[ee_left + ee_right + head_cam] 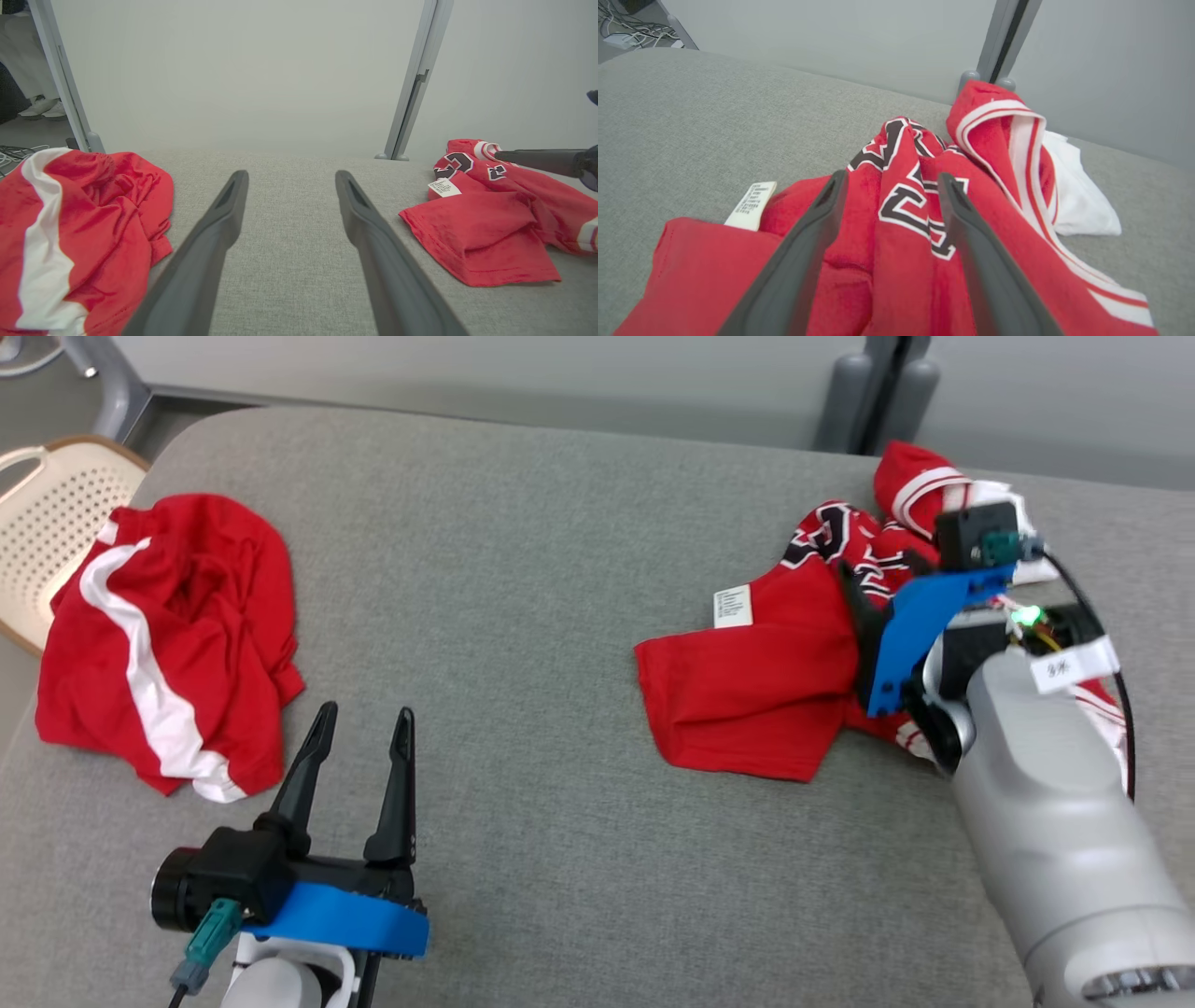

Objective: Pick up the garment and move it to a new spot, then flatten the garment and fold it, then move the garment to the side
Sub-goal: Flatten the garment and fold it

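Note:
The garment [756, 700] is a crumpled red jersey with black-and-white lettering, white-striped trim and a white label, lying on the right of the grey padded surface [523, 569]. My right gripper [854, 593] is just above it, open. In the right wrist view its fingers [817, 219] stand apart on either side of a raised fold of the jersey [901, 261]. My left gripper [365, 714] hovers open and empty near the front left, its fingers [219, 219] pointing across bare surface. The left wrist view has the jersey [476, 233] at the right.
A second red garment with a broad white stripe [187, 616] lies bunched at the left edge, close to my left gripper. A beige perforated basket [47, 523] stands beyond that edge. Grey posts [868, 392] and a wall run behind. A person's feet [42, 107] show at far left.

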